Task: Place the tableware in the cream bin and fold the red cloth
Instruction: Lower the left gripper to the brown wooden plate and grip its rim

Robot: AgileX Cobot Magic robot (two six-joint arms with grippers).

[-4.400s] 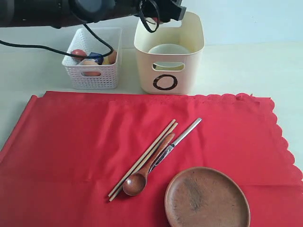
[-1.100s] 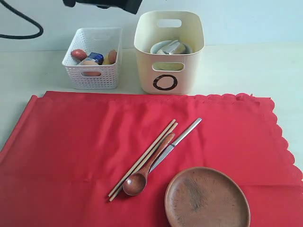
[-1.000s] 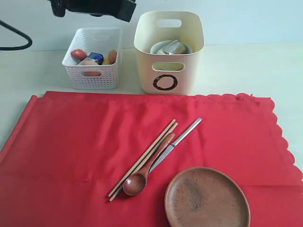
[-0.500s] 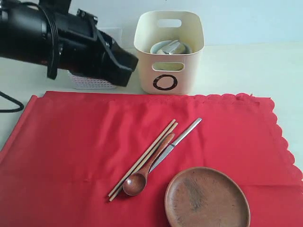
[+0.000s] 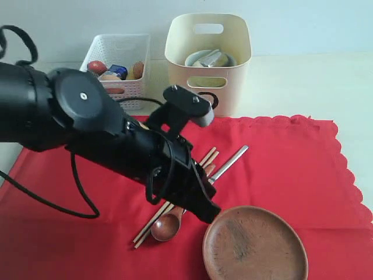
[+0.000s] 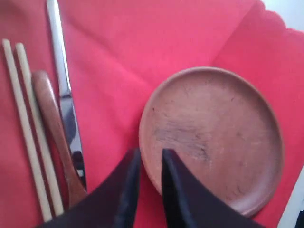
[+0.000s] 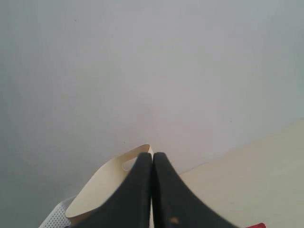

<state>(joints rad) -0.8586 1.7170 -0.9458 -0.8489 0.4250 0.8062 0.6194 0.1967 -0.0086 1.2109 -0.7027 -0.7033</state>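
The brown round plate (image 5: 254, 245) lies flat on the large red cloth (image 5: 280, 157), close to the cloth's near edge and toward its right near corner. It looks rigid, wooden and fairly light, with a shallow upturned lip. That lip is the only real place to take hold, one finger inside and one outside. Because the plate sits on soft fabric, the outer finger could catch the cloth along with it.

The left gripper (image 6: 149, 157) hangs at the plate's rim on the side facing the cutlery. Its jaws are parted by a narrow slot and hold nothing. They do not touch the plate. The right gripper (image 7: 152, 159) is pressed closed and empty, pointing at the wall.

Toward the middle of the cloth lie the brown wooden spoon (image 5: 165, 227), the wooden chopsticks (image 5: 208, 156) and the slim metal-handled utensil (image 5: 233, 157), all thin and low.

Past the cloth's far edge, the tall cream plastic bin (image 5: 233, 81) holds a white bowl (image 5: 195, 57) with a shiny steel cup (image 5: 211, 57) tipped inside it. The white lattice basket (image 5: 119, 38) beside it holds food pieces.
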